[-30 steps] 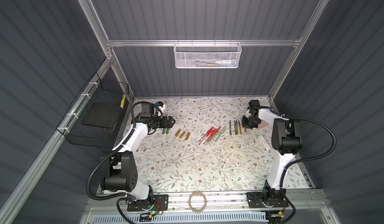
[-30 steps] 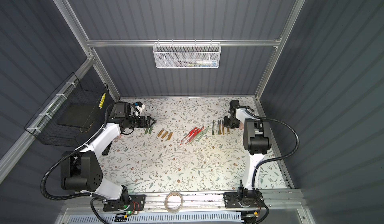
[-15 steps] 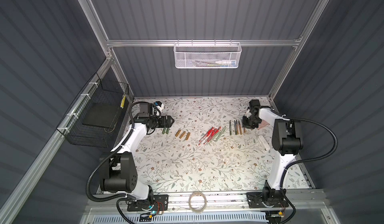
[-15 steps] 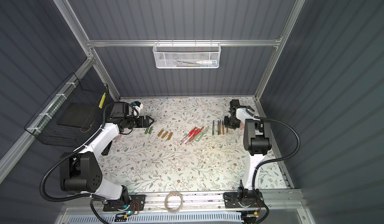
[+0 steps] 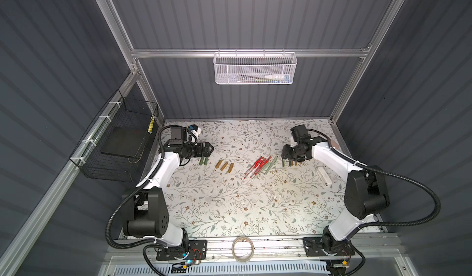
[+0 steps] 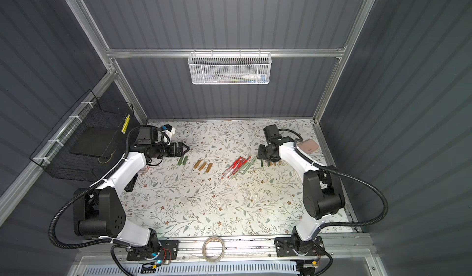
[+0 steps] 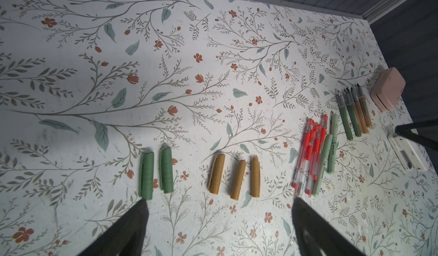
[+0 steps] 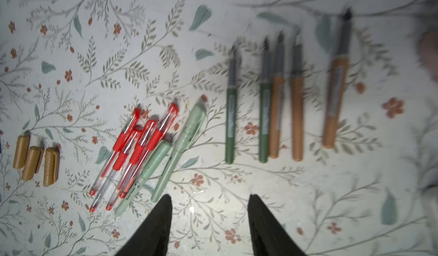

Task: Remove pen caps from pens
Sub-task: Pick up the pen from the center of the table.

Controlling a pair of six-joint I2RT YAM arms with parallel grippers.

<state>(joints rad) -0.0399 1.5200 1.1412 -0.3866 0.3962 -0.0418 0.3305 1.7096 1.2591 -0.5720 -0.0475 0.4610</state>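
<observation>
Left gripper [image 7: 219, 201] and right gripper [image 8: 209, 198] both gape empty, and a low swing from the right could roll the uncapped pens [image 8: 263, 124].

Tabletop [image 7: 213, 29] is showing leaf & flower print, w/ dk green caps [image 7: 147, 175], golden-brown caps [image 7: 237, 179], red-trim clear pens [image 7: 310, 153], pale green pens [image 7: 333, 145], pink case [image 7: 388, 87].

Enclosure dim, walls [image 5: 255, 19] dark; surface [image 5: 229, 210] lit from overhead, brightest toward 3 o'clock. Both top views sharp, edges bowed. Left wrist view sharp, shaded at 9 o'clock. Right wrist view motion-blurred; pens [image 8: 264, 124] smeared.
</observation>
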